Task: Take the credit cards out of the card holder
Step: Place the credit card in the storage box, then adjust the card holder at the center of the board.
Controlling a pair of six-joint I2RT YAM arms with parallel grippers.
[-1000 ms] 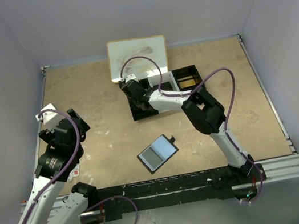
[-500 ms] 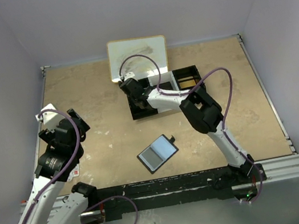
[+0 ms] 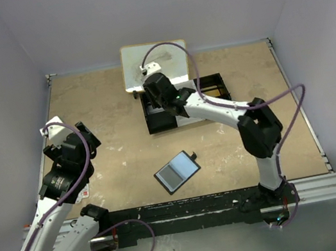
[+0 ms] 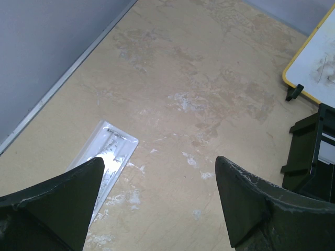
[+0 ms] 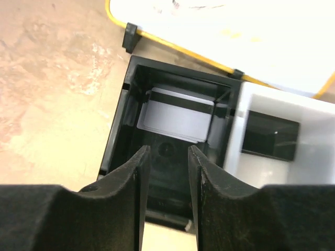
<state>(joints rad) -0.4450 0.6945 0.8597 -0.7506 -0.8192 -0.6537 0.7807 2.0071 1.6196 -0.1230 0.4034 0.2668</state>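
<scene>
The card holder (image 3: 177, 172) lies open on the table in the top view, its shiny grey inside facing up, apart from both arms. My right gripper (image 5: 168, 151) hovers open over the black left compartment of the tray (image 5: 118, 130), with nothing between its fingers. A pale grey credit card (image 5: 177, 116) leans at the far end of that compartment. A black card (image 5: 269, 136) lies in the white middle compartment. My left gripper (image 4: 159, 162) stands wide open above bare table at the left, a pale glossy card (image 4: 107, 157) below its left finger.
A white board with a yellow rim (image 3: 154, 63) stands just behind the tray (image 3: 155, 129). The enclosure's walls border the table on the left, back and right. The right arm's cable arcs over the tray's right side.
My right gripper has opened and lifted back from low in the black compartment, where the pale card now rests. The right arm's elbow swung right. The left arm stayed still.
</scene>
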